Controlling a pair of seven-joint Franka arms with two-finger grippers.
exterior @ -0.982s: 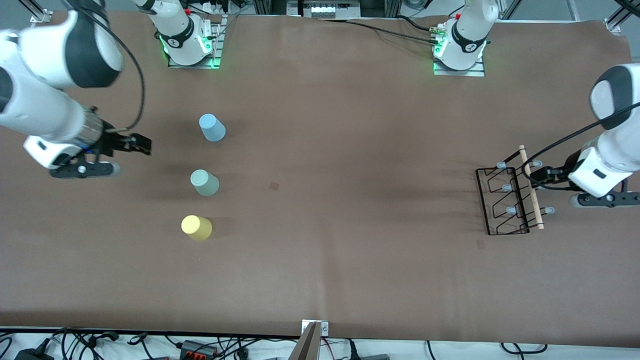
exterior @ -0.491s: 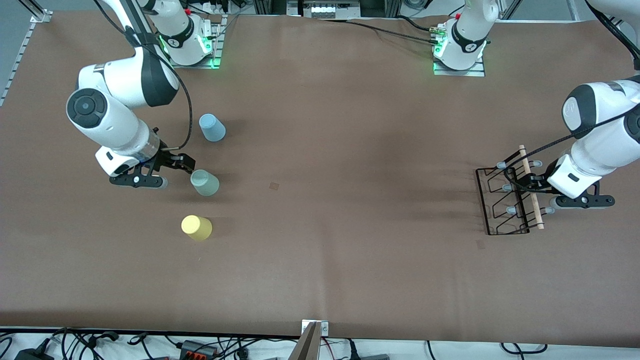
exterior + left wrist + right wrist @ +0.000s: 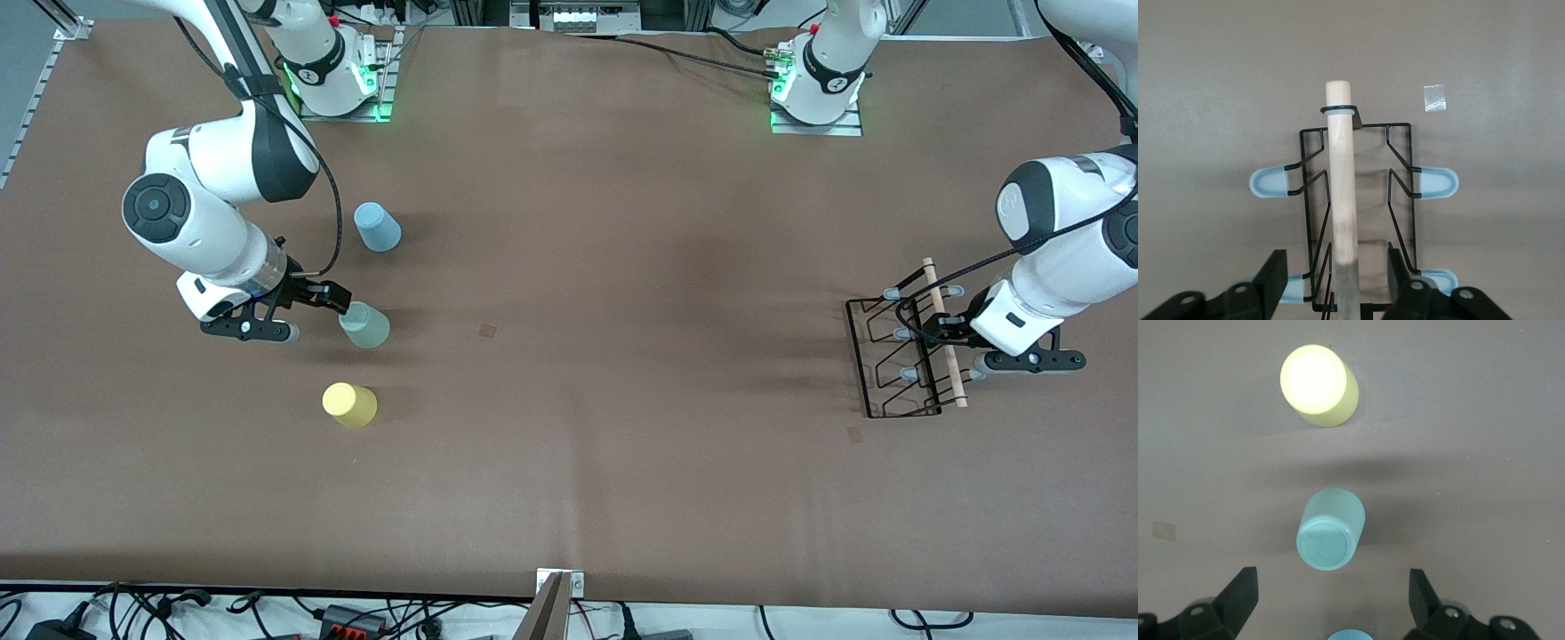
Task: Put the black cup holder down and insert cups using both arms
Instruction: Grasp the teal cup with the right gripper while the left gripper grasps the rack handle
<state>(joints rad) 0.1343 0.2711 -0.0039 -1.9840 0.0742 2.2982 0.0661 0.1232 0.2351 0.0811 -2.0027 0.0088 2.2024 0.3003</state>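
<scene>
From the front, the brown matte counter [image 3: 569, 267] carries three smooth plastic cups toward the right arm's end: light blue cup [image 3: 377, 227], mint green cup [image 3: 364, 324], yellow cup [image 3: 349, 404] nearest the camera. The right gripper [image 3: 340, 300] sits beside the mint one. The black cup holder [image 3: 898, 357], thin wire with a wooden rod, lies at the left arm's end under the left gripper [image 3: 941, 327].

Left wrist: jaws apart, straddling the wooden rod handle [image 3: 1341, 193]; pale capped pegs [image 3: 1268, 181] jut sideways.

Right wrist: jaws wide apart, nothing held between them.
</scene>
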